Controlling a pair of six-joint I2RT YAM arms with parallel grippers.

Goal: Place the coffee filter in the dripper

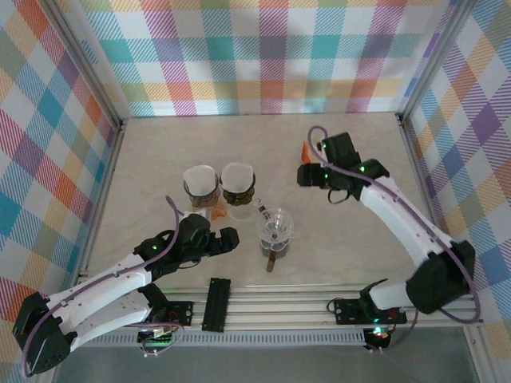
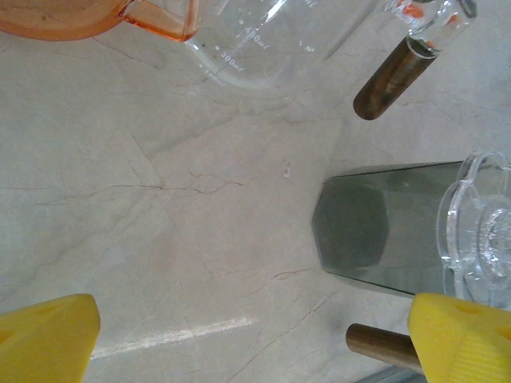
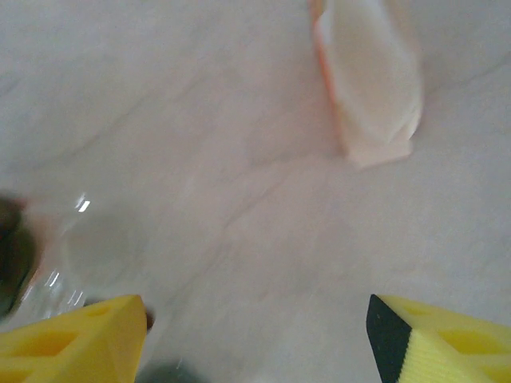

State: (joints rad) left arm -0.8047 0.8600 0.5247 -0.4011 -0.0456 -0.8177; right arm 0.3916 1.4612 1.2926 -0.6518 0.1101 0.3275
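white filter (image 1: 238,177) in each of two cups (image 1: 201,194); clear dripper (image 1: 277,226) empty; left pincer (image 2: 255,335) and right pincer (image 3: 255,339) released.

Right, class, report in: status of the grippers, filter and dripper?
Left gripper and right gripper open, empty. Clear dripper holds no filter; paper filters stand beyond it, leftward. Way looks clear.

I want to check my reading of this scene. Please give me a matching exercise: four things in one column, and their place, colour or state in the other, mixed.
1 glass dripper
2 filters
3 orange piece
4 left gripper

a open, over bare table
b white, two side by side
c clear, table centre
d next to the right gripper

Pairs: 1-c, 2-b, 3-d, 4-a
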